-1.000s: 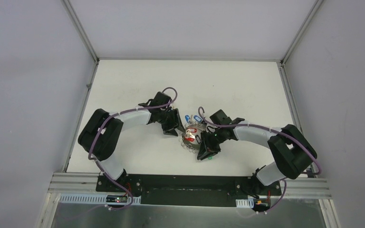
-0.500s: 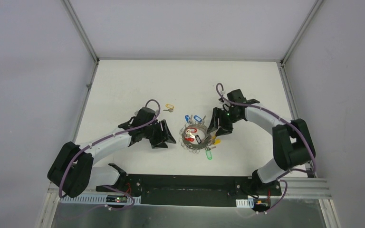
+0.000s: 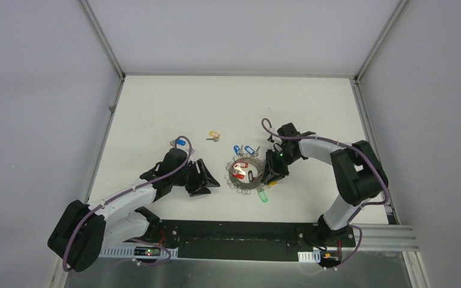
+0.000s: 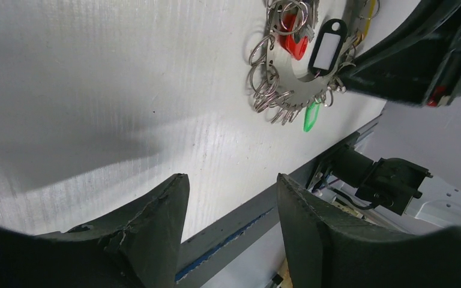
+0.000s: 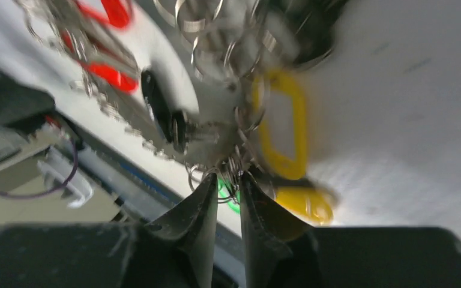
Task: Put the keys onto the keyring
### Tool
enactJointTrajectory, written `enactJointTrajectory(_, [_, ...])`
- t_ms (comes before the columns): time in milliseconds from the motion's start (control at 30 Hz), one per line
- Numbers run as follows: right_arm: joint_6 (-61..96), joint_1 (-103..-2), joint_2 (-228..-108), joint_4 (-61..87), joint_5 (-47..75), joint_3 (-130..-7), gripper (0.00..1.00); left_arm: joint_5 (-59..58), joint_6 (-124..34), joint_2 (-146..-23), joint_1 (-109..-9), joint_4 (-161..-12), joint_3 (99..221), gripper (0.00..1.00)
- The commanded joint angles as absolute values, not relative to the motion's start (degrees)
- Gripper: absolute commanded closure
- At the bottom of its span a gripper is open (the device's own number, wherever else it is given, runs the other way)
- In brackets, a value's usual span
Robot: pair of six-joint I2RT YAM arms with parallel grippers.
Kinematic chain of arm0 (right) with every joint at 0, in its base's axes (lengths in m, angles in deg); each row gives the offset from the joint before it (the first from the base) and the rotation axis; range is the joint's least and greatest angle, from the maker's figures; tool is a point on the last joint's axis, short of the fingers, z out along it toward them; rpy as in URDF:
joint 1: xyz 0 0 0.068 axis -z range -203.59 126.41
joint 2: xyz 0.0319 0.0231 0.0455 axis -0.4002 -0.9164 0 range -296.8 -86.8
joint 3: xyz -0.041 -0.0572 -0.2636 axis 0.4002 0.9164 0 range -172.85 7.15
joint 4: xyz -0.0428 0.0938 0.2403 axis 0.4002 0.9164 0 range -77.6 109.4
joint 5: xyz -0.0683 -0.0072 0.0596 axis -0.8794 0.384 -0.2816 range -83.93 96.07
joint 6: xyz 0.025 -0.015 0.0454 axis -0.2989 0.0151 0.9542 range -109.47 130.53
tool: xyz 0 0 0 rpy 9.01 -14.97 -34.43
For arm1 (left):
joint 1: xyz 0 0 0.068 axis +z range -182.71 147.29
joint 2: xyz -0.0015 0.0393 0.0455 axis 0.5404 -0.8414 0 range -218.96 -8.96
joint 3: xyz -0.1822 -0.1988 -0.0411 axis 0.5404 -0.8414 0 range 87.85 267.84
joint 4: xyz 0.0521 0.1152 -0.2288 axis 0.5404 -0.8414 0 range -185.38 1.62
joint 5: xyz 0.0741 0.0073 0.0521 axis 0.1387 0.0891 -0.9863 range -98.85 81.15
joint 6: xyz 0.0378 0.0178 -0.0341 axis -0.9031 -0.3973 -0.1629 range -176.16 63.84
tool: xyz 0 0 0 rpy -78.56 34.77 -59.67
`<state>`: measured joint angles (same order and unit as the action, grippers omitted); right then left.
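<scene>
The keyring (image 3: 245, 174) is a silvery ring-fringed loop with red and black tags, lying mid-table. My right gripper (image 3: 268, 178) is at its right edge, and in the right wrist view its jaws (image 5: 228, 176) pinch small rings of the keyring (image 5: 216, 129) beside a yellow tag (image 5: 301, 132). My left gripper (image 3: 211, 183) stands open and empty left of the loop, with the keyring (image 4: 300, 60) ahead of its fingers (image 4: 232, 178). Loose keys lie behind: a yellow-tagged key (image 3: 214, 136), a blue-tagged key (image 3: 181, 143), and two blue-tagged keys (image 3: 243, 149) at the loop's far edge.
A green tag (image 3: 263, 195) trails from the loop's near side towards the black base rail (image 3: 234, 231). White walls enclose the table on three sides. The right arm's black body (image 4: 414, 60) sits just past the keyring in the left wrist view.
The left gripper drew back from the keyring to the near left, uncovering the blue-tagged key. The right gripper shifted round to the loop's right edge and closed on its rings.
</scene>
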<state>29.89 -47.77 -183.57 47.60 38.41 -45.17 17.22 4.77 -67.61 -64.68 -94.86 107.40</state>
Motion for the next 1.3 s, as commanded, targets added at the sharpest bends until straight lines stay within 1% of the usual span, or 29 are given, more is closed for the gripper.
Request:
enactJointTrajectory(0, [35.64, -51.76, -180.75, 42.79, 44.53, -39.63, 0.79, 17.08, 4.75, -67.49, -65.32, -92.29, 107.41, 0.43])
enactJointTrajectory(167, [43.49, -55.67, -179.12, 36.64, 50.54, -35.78, 0.81, 17.92, 3.26, -69.22, -65.32, -92.51, 108.03, 0.43])
enactJointTrajectory(267, [46.13, -57.19, -176.15, 35.00, 51.75, -35.92, 0.79, 18.50, 2.70, -70.04, -65.32, -92.61, 108.36, 0.44])
enactJointTrajectory(300, [46.62, -56.98, -175.17, 34.98, 51.70, -36.14, 0.75, 18.64, 2.60, -70.29, -65.32, -92.64, 108.47, 0.44])
enactJointTrajectory(367, [45.64, -55.83, -173.46, 36.46, 50.60, -37.49, 0.63, 18.89, 2.47, -70.97, -65.32, -92.52, 108.78, 0.44])
enactJointTrajectory(433, [43.64, -54.05, -172.79, 38.85, 48.43, -39.48, 0.54, 19.29, 2.46, -71.82, -65.32, -92.22, 109.14, 0.44])
enactJointTrajectory(500, [41.49, -51.82, -173.43, 40.89, 46.67, -41.31, 0.49, 19.60, 2.74, -72.95, -65.32, -91.81, 109.69, 0.45])
enactJointTrajectory(600, [38.25, -49.31, -176.28, 43.18, 44.19, -44.04, 0.48, 20.08, 2.81, -75.36, -65.32, -90.75, 110.85, 0.46])
enactJointTrajectory(733, [35.96, -48.99, -181.53, 44.41, 41.88, -47.25, 0.49, 20.91, 3.16, -80.24, -65.49, -88.51, 112.97, 0.50])
enactJointTrajectory(900, [35.14, -49.08, -185.23, 43.78, 41.53, -46.99, 0.59, 21.53, 3.02, -86.79, -65.76, -84.45, 116.34, 0.57])
enactJointTrajectory(967, [35.33, -49.52, -185.37, 43.17, 42.65, -45.82, 0.65, 21.72, 2.69, -89.37, -65.76, -83.54, 118.01, 0.62])
enactJointTrajectory(1133, [37.23, -52.94, -183.64, 41.78, 45.12, -41.64, 0.73, 22.28, 0.26, -95.90, -65.76, -83.07, 122.84, 0.72])
enactJointTrajectory(1267, [43.13, -56.67, -181.08, 36.96, 48.72, -35.25, 0.75, 20.65, -3.62, -97.43, -65.78, -87.78, 126.95, 0.74])
